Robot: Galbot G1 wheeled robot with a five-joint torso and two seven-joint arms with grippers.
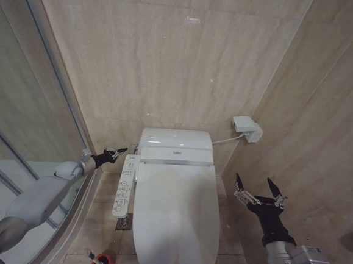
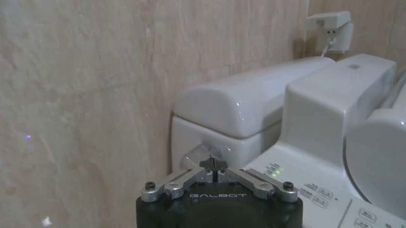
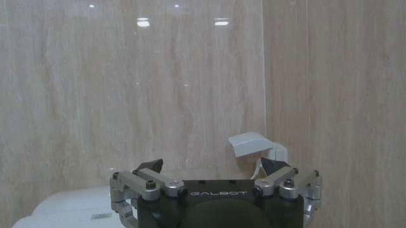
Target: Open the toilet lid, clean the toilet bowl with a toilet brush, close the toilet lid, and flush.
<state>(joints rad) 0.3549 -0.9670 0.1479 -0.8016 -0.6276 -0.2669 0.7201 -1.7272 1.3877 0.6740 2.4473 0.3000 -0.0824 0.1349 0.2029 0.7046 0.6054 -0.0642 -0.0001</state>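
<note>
You are at the last step, by the look of it: the toilet lid lies flat and closed over the toilet bowl, so only the flush seems left. Your left pincer has its fingers together, brought to a point at the left rear corner of the toilet, just beside the cistern and above the top end of the control panel that runs along the toilet's left edge. The toilet brush stands in its red holder on the floor off the toilet's front left corner, well clear of both arms. Your right pincer hangs idle with its fingers wide apart, off the toilet's right side near the side wall. The next move, as I judge it, calls for a short, firm push of the closed left tip against the flush lever, kept clear of the panel buttons. The head view gives you the whole layout and shows the lever just beyond the closed left tip; the left wrist view shows the closed tip right at a silvery lever on the cistern's side, touching or nearly so, I cannot tell which. The right wrist view shows those fingers spread before the wall, with the wall socket box beyond.
</note>
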